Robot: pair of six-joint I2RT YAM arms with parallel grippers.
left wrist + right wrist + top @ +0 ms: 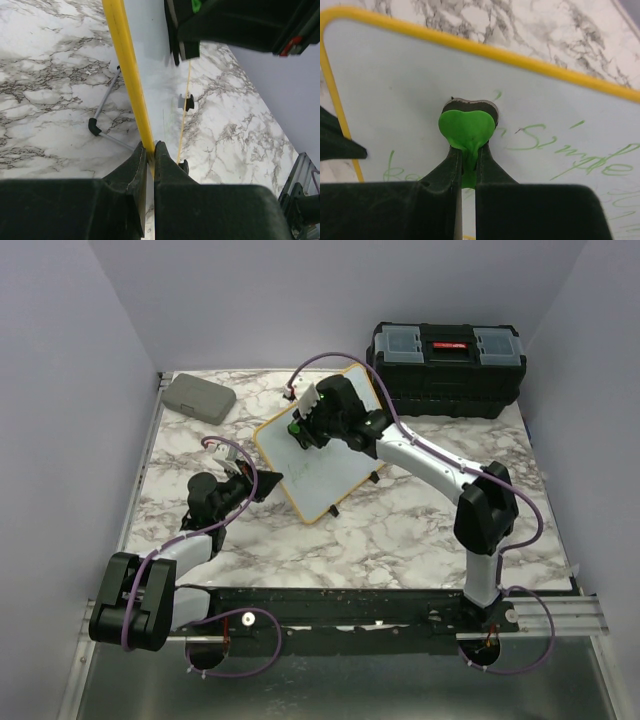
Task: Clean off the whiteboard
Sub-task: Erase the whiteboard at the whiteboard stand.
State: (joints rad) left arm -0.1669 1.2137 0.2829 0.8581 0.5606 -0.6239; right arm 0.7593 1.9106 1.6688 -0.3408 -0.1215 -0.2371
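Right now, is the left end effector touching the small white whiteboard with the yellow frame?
Touching. The left wrist view shows the left end effector shut on the yellow frame of the whiteboard, one finger on each side.

Left arm (192, 548) low, jaws clamped; right arm (432, 462) stretched forward, jaws clamped.

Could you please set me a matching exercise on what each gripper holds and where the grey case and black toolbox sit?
Things: 1 left gripper; 2 right gripper; 3 grey case; 4 black toolbox.
States: A at the table's far right; B shut on the green eraser; C at the table's far left corner; D shut on the whiteboard's yellow frame.
Pairs: 1-D, 2-B, 3-C, 4-A.
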